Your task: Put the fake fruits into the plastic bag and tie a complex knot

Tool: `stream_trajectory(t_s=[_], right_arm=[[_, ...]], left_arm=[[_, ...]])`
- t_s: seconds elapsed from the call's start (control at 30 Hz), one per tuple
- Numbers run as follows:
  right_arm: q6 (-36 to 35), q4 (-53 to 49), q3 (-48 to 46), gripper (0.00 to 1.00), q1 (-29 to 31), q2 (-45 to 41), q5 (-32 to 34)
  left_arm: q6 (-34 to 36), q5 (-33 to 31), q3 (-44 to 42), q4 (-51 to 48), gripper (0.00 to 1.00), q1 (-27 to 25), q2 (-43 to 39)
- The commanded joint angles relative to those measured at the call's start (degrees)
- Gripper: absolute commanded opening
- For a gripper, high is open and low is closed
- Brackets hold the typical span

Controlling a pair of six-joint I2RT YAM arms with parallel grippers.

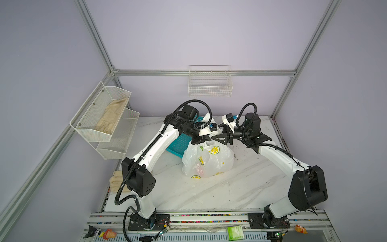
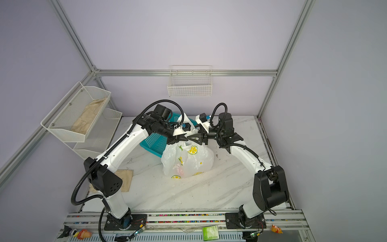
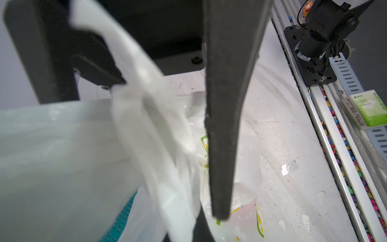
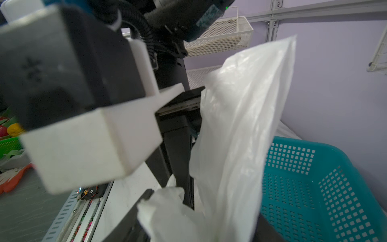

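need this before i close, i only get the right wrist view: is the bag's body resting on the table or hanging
observer: resting. in both top views the plastic bag sits bulging on the table, with only its top drawn up.
operator: any fruit inside
observer: the fake fruits show as a pink-red blur through the bag's lower side. can't count them.
operator: where am i over the bag
observer: in a top view the right gripper points at the left gripper, tips nearly meeting, right above the bag's top.
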Motion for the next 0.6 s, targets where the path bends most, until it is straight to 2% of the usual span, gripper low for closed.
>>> stream_trajectory(t_s=[0.0,0.2,0.37,0.57], right_arm=[[-1.28,0.85,-0.59,0.53,0.34,-0.50,-0.82],[-1.68,0.12,-0.61,0.38,0.35,-0.66,-0.34],[-1.95,0.12,-0.63,0.22,0.30,-0.92,1.05],[-2.21,0.21,-0.94,0.09,0.25,-1.43,2.18]], left_arm=[[-2.02,0.73,6.59,2.16,0.05,-0.26,-0.01],[-3.08,0.56,6.54,3.09,0.11,-0.25,-0.15],[-4.46,-0.29,5.12,3.73,0.24,-0.26,-1.69],[-7.19,-1.54,-2.17,9.25,0.38,0.40,-7.13]])
